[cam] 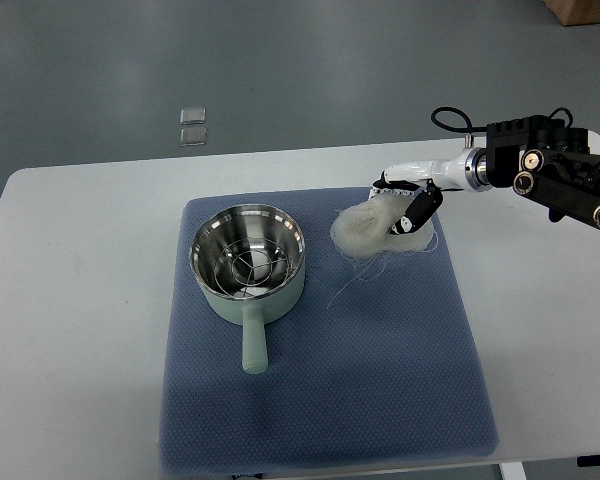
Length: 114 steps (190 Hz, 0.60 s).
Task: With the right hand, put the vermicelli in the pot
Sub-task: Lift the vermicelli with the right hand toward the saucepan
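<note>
One pale green pot [247, 268] with a steel basket insert sits on the left of the blue mat [380, 400], handle toward me. Just right of it, the white vermicelli [365, 232] is held above the mat in my right hand [412, 208], fingers closed around the bundle.

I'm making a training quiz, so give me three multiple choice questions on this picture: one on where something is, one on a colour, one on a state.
1. Where is the vermicelli?
A. in the pot
B. above the mat, right of the pot
C. on the floor

2. What colour is the mat?
A. blue
B. red
C. yellow

3. What is in the pot?
A. vermicelli
B. a wire rack only
C. a lid

Key: 1 B, it is held up beside the pot in the right hand. 2 A, plainly blue. 3 B, only a rack shows.
</note>
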Each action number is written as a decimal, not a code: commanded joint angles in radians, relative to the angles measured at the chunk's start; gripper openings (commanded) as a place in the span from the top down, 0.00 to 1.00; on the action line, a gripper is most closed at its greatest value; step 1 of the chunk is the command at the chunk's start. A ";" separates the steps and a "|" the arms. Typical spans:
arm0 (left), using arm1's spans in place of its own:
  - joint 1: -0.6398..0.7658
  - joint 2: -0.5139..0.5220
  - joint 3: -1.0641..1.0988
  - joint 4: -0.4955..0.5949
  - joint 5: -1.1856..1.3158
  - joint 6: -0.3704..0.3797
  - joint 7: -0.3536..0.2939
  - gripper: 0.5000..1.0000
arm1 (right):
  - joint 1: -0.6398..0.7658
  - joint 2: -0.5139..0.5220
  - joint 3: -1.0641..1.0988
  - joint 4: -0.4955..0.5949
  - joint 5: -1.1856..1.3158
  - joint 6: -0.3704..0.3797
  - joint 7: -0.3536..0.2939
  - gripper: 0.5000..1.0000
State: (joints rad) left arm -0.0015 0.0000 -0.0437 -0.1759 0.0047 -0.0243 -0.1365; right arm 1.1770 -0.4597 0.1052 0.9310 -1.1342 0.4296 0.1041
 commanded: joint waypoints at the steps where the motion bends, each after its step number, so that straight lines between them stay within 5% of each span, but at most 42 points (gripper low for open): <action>1: 0.000 0.000 0.001 -0.001 0.000 0.000 0.000 0.00 | 0.055 -0.045 0.028 0.038 0.004 0.043 0.002 1.00; 50: 0.000 0.000 0.001 -0.002 0.000 0.000 0.000 0.00 | 0.162 -0.128 0.156 0.098 0.004 0.176 -0.009 1.00; 114: 0.000 0.000 0.001 -0.025 0.000 0.000 0.000 0.00 | 0.250 -0.031 0.180 0.100 0.019 0.181 -0.032 1.00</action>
State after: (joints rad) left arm -0.0015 0.0000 -0.0429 -0.1938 0.0047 -0.0247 -0.1365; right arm 1.4110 -0.5558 0.2864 1.0323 -1.1283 0.6107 0.0881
